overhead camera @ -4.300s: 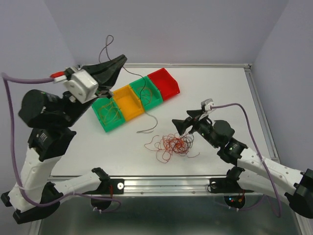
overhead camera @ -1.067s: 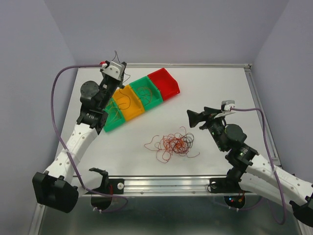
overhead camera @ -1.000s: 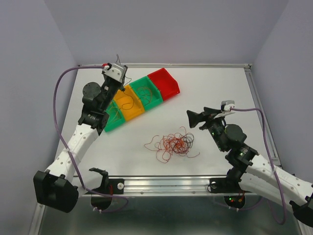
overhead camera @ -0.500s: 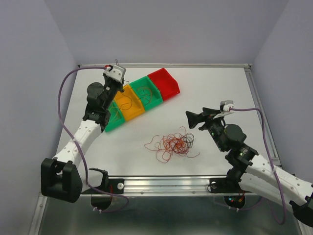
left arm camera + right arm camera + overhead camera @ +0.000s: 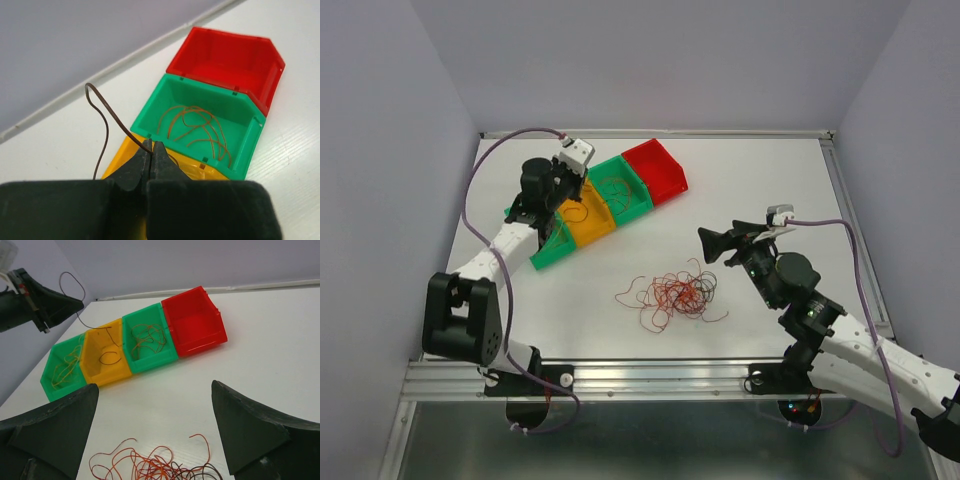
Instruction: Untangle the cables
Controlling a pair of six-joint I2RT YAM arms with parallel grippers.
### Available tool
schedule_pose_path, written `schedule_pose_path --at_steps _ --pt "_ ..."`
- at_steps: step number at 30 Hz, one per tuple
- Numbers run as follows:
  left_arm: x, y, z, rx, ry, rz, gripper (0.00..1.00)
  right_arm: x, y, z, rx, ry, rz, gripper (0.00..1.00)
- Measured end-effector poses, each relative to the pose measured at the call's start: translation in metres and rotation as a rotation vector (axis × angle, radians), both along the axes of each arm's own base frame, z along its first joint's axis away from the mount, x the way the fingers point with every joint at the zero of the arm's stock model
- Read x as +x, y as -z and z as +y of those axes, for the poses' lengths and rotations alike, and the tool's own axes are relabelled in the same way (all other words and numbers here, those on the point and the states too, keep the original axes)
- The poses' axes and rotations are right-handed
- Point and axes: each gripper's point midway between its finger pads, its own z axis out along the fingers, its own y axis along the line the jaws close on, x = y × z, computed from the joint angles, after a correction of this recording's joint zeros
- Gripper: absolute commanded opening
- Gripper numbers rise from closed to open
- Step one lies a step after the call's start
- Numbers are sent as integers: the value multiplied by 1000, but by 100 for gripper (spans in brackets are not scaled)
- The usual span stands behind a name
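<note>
Our left hand (image 5: 151, 150) reaches out over the yellow bin (image 5: 107, 374) second from left, clenched on a dark wire (image 5: 106, 116) that loops up above its tips. Our right hand (image 5: 155, 390) hangs released near the tangle of cables (image 5: 675, 293) at mid-desk (image 5: 760, 180). Both green bins (image 5: 150, 359) hold thin curled strands, and the yellow bin holds a dark one.

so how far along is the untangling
Done: loose wire strands lie in the end green plastic bin, the yellow plastic bin and the second green plastic bin; the red plastic bin is empty. In hand: the left hand is shut on a thin dark brown wire by the yellow bin. Left: the red-orange tangle of thin wires on the white table, open right hand near it.
</note>
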Motion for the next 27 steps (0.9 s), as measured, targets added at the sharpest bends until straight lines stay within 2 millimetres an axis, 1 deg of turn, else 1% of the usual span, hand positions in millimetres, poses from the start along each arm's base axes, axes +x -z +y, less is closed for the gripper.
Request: schedule_pose_path --at_steps 1,4,5,8,10,13,17,18,19,20,21,23,25,26,27 --pt "8 15 -1 17 -2 57 0 0 0 0 0 0 0 99" --pt "25 48 -1 56 -21 188 0 0 1 0 1 0 2 99" --pt "31 64 1 77 -34 251 0 0 1 0 1 0 2 99" --pt "32 94 4 113 -47 364 0 0 1 0 1 0 2 99" --pt "24 111 6 133 -51 434 0 0 1 0 1 0 2 99" --pt "14 124 11 155 -58 496 0 0 1 0 1 0 4 99" --pt "5 133 15 181 -66 540 1 3 9 3 -18 0 20 99" --pt "3 135 16 186 -67 550 17 4 11 4 -23 0 26 99" --pt "1 136 17 195 -63 559 27 5 15 6 -30 -1 36 99" --pt "-1 138 17 203 -59 567 32 6 18 7 -37 -4 42 100" --pt "-4 140 17 212 -49 578 41 6 20 9 -44 -8 49 100" --pt "-7 143 17 223 -33 589 48 8 31 15 -68 -25 73 98" --pt "-8 143 16 227 -24 589 50 9 50 28 -112 -72 117 92" --pt "-8 142 16 229 -20 587 52 9 56 32 -127 -87 134 92" --pt "-8 141 16 230 -17 584 56 9 69 40 -159 -117 171 90"
